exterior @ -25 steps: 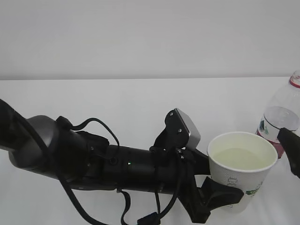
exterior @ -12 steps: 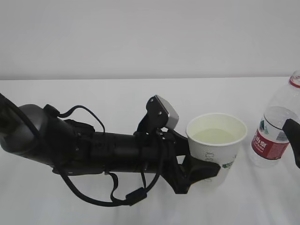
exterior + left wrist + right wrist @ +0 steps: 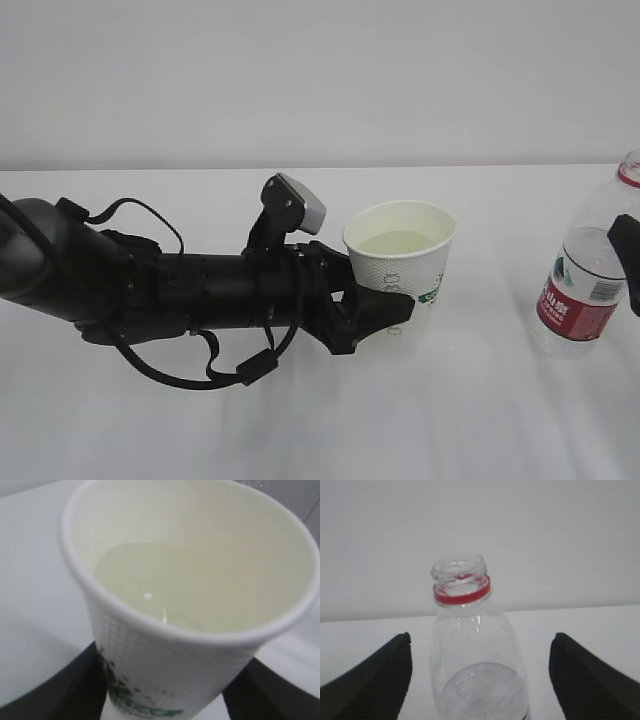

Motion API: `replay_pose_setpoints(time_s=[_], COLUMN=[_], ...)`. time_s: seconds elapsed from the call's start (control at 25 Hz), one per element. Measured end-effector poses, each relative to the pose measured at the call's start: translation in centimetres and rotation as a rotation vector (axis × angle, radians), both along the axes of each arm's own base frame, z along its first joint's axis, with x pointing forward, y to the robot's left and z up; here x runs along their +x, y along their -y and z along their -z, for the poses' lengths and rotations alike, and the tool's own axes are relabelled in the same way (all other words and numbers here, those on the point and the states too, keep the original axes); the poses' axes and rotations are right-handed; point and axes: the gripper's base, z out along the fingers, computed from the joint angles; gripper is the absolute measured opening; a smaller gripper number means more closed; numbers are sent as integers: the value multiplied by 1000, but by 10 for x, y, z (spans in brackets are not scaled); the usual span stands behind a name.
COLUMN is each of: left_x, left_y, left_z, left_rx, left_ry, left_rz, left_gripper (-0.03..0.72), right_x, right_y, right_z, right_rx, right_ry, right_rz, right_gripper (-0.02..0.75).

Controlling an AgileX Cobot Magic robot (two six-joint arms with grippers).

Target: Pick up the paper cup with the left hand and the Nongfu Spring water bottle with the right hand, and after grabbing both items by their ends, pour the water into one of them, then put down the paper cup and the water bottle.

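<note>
While held in left hand (image 3: 385, 305): green-logoed paper cup (image 3: 400, 262); right hand (image 3: 480, 680) open around red-labelled bottle (image 3: 592, 270).

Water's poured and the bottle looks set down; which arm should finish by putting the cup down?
Left. Its fingers grip the cup, while the right gripper is open around the standing bottle.

white cup (image 3: 398, 262) w/ green logo, red-label bottle (image 3: 588, 282)
</note>
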Motion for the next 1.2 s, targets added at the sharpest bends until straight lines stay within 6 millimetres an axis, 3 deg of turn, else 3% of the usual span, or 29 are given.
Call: replay_pose_setpoints(time_s=[1.2], left_x=[46], left_y=[-62], left_z=[-3], left_rx=[-3], left_ry=[74], left_rz=[-170], left_gripper=[483], right_x=[9], right_y=[-2], right_z=[-8], right_rx=[-4], right_ry=[38], right_rz=[-19], right_gripper=[630])
